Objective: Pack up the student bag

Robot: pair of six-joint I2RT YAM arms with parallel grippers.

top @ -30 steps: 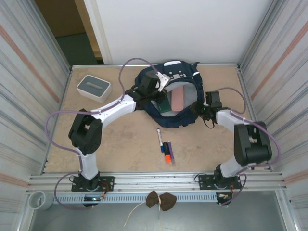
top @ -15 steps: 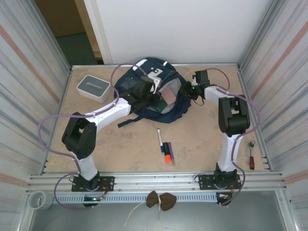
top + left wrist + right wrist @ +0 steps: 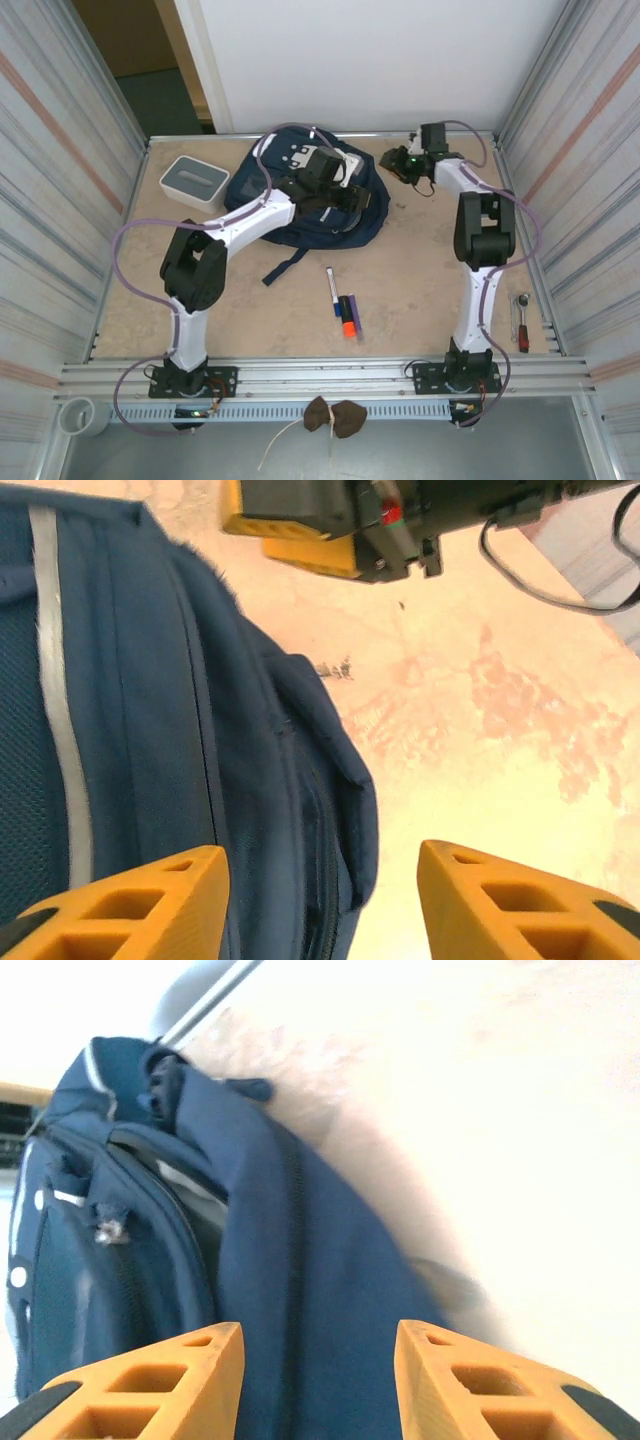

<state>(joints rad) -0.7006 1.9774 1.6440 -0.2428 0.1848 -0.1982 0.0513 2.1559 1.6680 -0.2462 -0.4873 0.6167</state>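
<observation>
**White-and-grey box** (image 3: 195,182): stood well to the left of the left jaws, outside the bag.

**Student bag** (image 3: 330,228): lay flat on the far part of the surface (image 3: 420,270), beneath and to the left of the left jaws. Its mouth and contents were out of sight. One strap (image 3: 285,265) trailed toward the near side.

**Left jaws:** stood wide open, fingers (image 3: 120,905) spread over the bag's right edge, gripping nothing.

**Pen** (image 3: 331,290) and **highlighter** (image 3: 347,318): lay loose on the surface, well to the near side of both pairs of jaws.

**Right jaws:** stood open, fingers (image 3: 150,1380) apart, just to the right of the bag. Navy fabric lay ahead of them, and nothing was held.

**Wrench** (image 3: 520,322): lay on the surface's near right corner, well apart from both pairs of jaws.

**Progress, as judged:** part done. The pen and highlighter were not yet packed, and whether the bag was fastened could not be told.

**Changes:**
- A second before, the bag had lain gaping nearer the middle, with a pink and a green flat item showing inside.
- Half a second before, it sat further back and to the left, with those items still visible.
- By this moment it had shifted a little to the left, its opening had fallen shut and the contents were hidden.
- The right arm had swung to the far corner, uncovering the wrench.
- The box, pen and highlighter had not moved.
</observation>
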